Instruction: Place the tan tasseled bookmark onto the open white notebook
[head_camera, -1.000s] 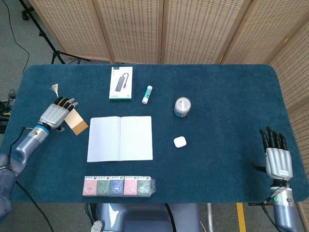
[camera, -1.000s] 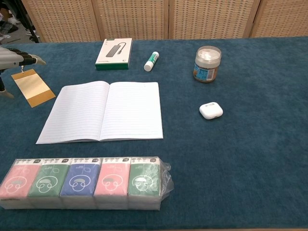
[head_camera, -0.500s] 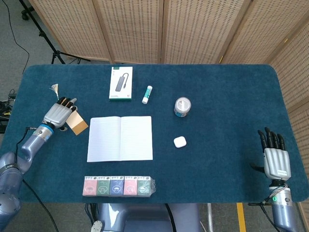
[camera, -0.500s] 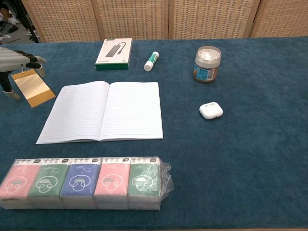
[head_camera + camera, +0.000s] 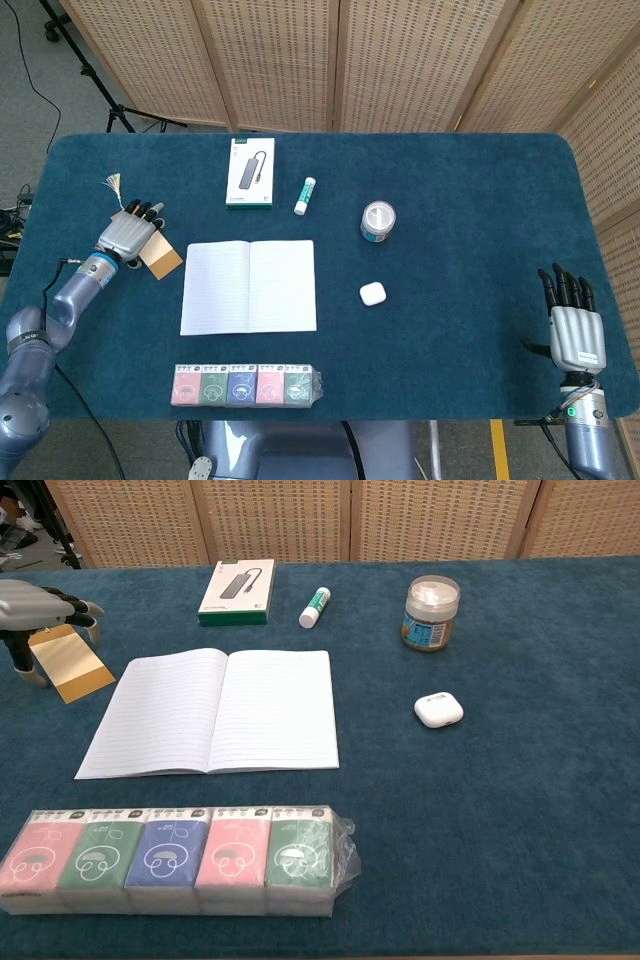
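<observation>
Bookmark (image 5: 72, 666) first: the tan card lay flat on the blue cloth at the table's left side, just left of the open white notebook (image 5: 249, 285) and not yet on it, its pale tassel (image 5: 112, 184) trailing out toward the far-left edge. You had your left hand (image 5: 128, 234) over the far half of the card, palm down, fingers (image 5: 80, 607) reaching past the card's far edge with the thumb dropping on the near side. That looked like a set-up for a pinch across the thin card, but whether anything was actually clamped, I could not tell; the card was flat and the fingertips hid the contact. A card that thin gives little to grip on soft cloth, so you would likely need an edge lifted, or a slide toward the pages.

Your right hand (image 5: 574, 328) was parked well apart at the near-right corner, fingers straight and spread, holding nothing, out of the way.

Around the notebook: a white boxed adapter (image 5: 250, 173) and a glue stick (image 5: 305, 195) on the far side, a small jar (image 5: 378, 221) and a white earbud case (image 5: 372, 293) to the right, and a wrapped row of tissue packs (image 5: 247, 384) along the near edge. The short path from card to page was unobstructed.
</observation>
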Motion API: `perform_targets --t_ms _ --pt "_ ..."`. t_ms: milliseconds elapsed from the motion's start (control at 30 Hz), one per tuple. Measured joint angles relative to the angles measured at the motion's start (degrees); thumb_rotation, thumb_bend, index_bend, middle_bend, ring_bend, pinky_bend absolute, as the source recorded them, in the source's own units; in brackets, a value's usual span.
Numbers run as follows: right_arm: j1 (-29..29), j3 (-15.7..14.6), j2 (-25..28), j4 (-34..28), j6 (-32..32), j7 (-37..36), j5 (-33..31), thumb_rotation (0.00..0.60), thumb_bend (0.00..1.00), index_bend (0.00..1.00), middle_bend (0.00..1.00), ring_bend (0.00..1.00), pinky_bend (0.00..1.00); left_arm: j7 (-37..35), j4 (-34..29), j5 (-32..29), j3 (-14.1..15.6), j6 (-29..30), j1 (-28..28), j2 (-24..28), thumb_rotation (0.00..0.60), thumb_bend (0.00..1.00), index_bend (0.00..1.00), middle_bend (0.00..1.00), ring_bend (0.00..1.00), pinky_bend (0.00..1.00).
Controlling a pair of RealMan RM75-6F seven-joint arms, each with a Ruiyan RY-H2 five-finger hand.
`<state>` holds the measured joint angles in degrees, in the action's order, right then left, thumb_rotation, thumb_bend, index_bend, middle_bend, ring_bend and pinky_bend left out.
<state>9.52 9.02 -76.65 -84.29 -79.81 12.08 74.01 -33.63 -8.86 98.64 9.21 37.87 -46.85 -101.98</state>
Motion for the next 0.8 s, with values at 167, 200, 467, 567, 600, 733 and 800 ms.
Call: perform_targets --t_ms 167,200,467,567,600,733,800 --pt "0.0 0.0 0.1 -0.1 0.0 0.0 -0.1 0.6 0.0 0.0 0.0 0.0 0.0 1.0 -0.1 0.2 0.6 -1.3 -0.6 0.0 0.6 0.1 0.27 0.0 0.0 0.0" --pt "0.0 0.0 0.1 -0.1 0.0 0.0 -0.1 0.6 0.0 0.0 0.0 0.0 0.0 1.2 -0.1 0.2 0.6 -1.4 -0.7 0.0 0.6 0.1 0.29 0.0 0.0 0.0" --pt "-0.1 0.0 0.3 -0.3 -0.1 -0.5 -0.1 0.6 0.0 0.0 0.0 0.0 0.0 2.9 -0.2 -0.6 0.4 -0.7 -0.8 -0.5 0.6 0.12 0.62 0.0 0.0 0.0" --pt "-0.1 0.0 0.3 -0.2 -0.2 -0.6 0.0 0.6 0.0 0.0 0.0 0.0 0.0 3.3 -0.3 -0.9 0.2 -0.1 -0.6 -0.5 0.6 0.13 0.65 0.0 0.0 0.0" --pt "-0.1 0.0 0.3 -0.2 -0.1 -0.6 0.0 0.6 0.0 0.0 0.0 0.0 0.0 3.5 -0.2 -1.0 0.1 0.1 -0.5 -0.5 0.6 0.13 0.65 0.0 0.0 0.0" --pt "-0.2 -0.1 0.4 -0.2 -0.1 -0.9 0.1 0.6 0.0 0.0 0.0 0.0 0.0 3.9 -0.1 -1.7 -0.5 1.4 -0.2 -0.3 0.6 0.13 0.65 0.0 0.0 0.0" --pt "-0.3 -0.1 0.5 -0.1 -0.2 -1.3 0.1 0.6 0.0 0.0 0.0 0.0 0.0 3.9 -0.3 -2.1 -1.0 3.4 0.2 0.3 0.6 0.13 0.65 0.0 0.0 0.0"
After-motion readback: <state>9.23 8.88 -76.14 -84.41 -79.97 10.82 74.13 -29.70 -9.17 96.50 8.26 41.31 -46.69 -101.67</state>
